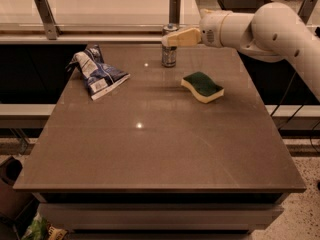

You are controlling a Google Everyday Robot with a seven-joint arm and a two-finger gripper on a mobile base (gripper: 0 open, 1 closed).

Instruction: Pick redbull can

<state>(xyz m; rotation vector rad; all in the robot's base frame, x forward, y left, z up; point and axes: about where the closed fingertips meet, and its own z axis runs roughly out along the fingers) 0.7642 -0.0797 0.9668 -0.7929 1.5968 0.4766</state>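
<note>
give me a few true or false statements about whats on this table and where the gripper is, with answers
1. The redbull can stands upright on the table. True.
2. The sponge lies left of the can in the picture. False: it lies to the can's right, nearer the camera.
3. The gripper is at the can's upper part. True.
4. The snack bag rests on top of the sponge. False: the two lie apart, the bag on the table's left side.
5. The arm reaches in from the right of the picture. True.
</note>
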